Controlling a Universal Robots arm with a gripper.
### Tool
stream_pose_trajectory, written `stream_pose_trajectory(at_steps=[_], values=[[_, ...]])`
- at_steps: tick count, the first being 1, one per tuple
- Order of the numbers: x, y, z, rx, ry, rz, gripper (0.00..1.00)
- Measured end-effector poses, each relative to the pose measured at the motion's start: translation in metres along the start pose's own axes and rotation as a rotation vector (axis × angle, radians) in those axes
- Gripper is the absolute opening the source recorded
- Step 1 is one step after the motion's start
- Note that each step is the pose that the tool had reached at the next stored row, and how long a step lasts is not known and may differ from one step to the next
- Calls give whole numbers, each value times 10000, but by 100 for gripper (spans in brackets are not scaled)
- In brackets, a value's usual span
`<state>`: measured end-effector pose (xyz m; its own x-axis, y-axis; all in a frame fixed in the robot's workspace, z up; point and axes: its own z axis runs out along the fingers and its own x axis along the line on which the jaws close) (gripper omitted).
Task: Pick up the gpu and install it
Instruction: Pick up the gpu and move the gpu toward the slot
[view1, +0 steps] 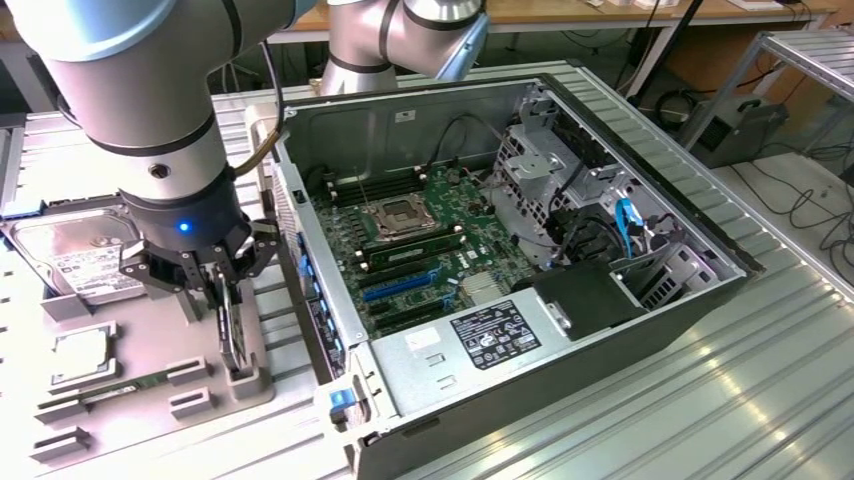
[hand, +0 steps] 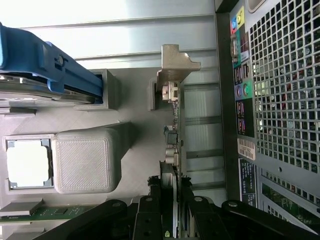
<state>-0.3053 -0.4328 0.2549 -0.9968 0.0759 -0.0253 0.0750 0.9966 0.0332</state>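
The gpu (view1: 235, 338) stands on edge in a slot of the grey tray (view1: 147, 405), at the exterior view's left, beside the open computer case (view1: 534, 230). In the wrist view the gpu (hand: 173, 131) shows edge-on, with its silver bracket (hand: 172, 64) at the far end. My gripper (view1: 222, 300) is down over the card. Its black fingers (hand: 149, 212) press on both faces of the card, so the gripper (hand: 170, 212) is shut on it. The motherboard's blue expansion slots (view1: 400, 286) lie open inside the case.
On the tray lie a silver hard drive (view1: 80, 252), a processor (view1: 80, 355) and a green memory stick (view1: 123, 388). The case's rear panel (hand: 280, 100) stands close beside the card. A raised grey block (hand: 82, 160) sits on the other side.
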Motion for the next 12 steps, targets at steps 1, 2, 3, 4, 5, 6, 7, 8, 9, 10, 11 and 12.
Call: stream_pose_trajectory(at_steps=[1,2,3,4,5,6,7,8,9,10,11,12], values=[[0,1,0,0,0,0,26],[0,1,0,0,0,1,26],[0,1,0,0,0,1,26],[0,2,-1,0,1,1,26],[0,3,-3,0,0,1,26],[0,4,-4,1,1,1,26],[0,5,-5,0,0,1,26],[0,5,-5,-1,-1,0,26],[0,6,-5,-1,-1,0,26],[0,6,-7,-1,0,0,26],[0,6,-7,-2,-1,1,26],[0,6,-8,-1,-1,0,26]])
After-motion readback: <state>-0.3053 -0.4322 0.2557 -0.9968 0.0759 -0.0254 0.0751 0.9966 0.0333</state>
